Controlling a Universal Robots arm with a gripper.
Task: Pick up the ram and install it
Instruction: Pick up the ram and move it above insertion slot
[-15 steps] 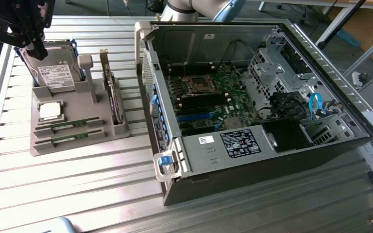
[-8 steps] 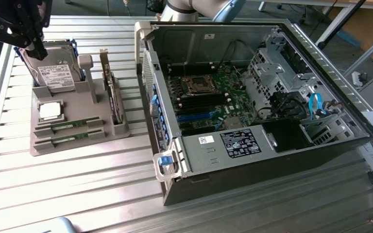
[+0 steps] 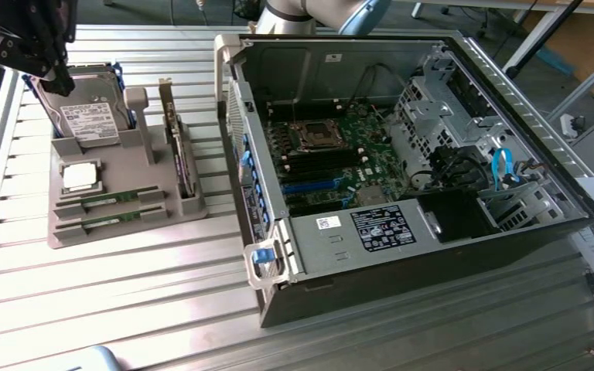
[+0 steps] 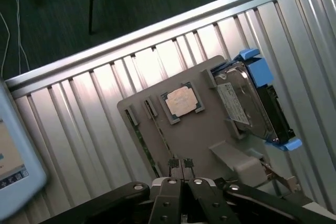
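The jaws were shut and empty above the grey holder point(image 3: 132, 236), where the ram point(image 3: 111, 220) lay slotted. Lowered unopened or off-line, the stick could be struck, not gripped.

The claw point(image 4: 181, 163) is matt black with bright metal screw heads, and the desk point(image 4: 94, 108) under it is ribbed bare metal, smooth and glaring with reflected light. Just ahead of the claw's tips lies a holder point(image 4: 197, 137) of dull grey plastic. It carries the ram point(image 4: 140, 142), a green circuit-board strip, a processor point(image 4: 181, 102) with a satin silver metal lid, and a hard drive point(image 4: 247, 106) of shiny metal with a white paper label and glossy blue plastic rails point(image 4: 258, 67). Well away from the claw, the computer case point(image 3: 308, 62) shows matt grey sheet metal inside.
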